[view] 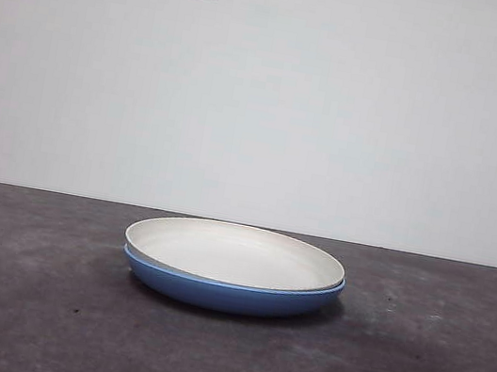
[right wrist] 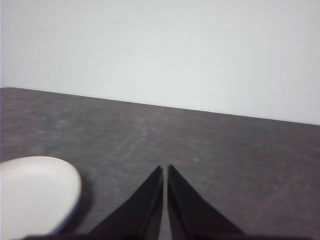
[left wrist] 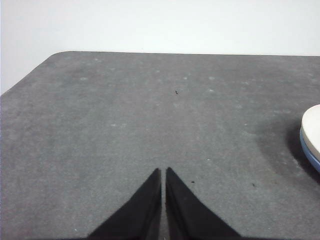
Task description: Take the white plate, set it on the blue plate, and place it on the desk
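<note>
Cream-white sits on blue in the middle of the table (view: 19, 300). The white plate (view: 235, 253) rests inside the blue plate (view: 229, 293), and the blue plate stands flat on the dark, rough top. The two are about the same size, so the white one nests neatly and only a blue band shows under its rim. The stack looks steady because both plates are wide and low.

The left gripper (left wrist: 163, 172) is well off to one side of the stack. Its jaws are pressed together and hold nothing. From its camera only an edge of the stack shows. The right gripper (right wrist: 165, 170) is off to the other side, close to the plates but not touching them. Its jaws are pressed together too, with nothing between them. Neither arm shows in the front view, but only the left one seems to be waiting out of the way; the right one is still moving.

Judging by how things lie, the stacking looks done, and the plates are on the table as asked.
</note>
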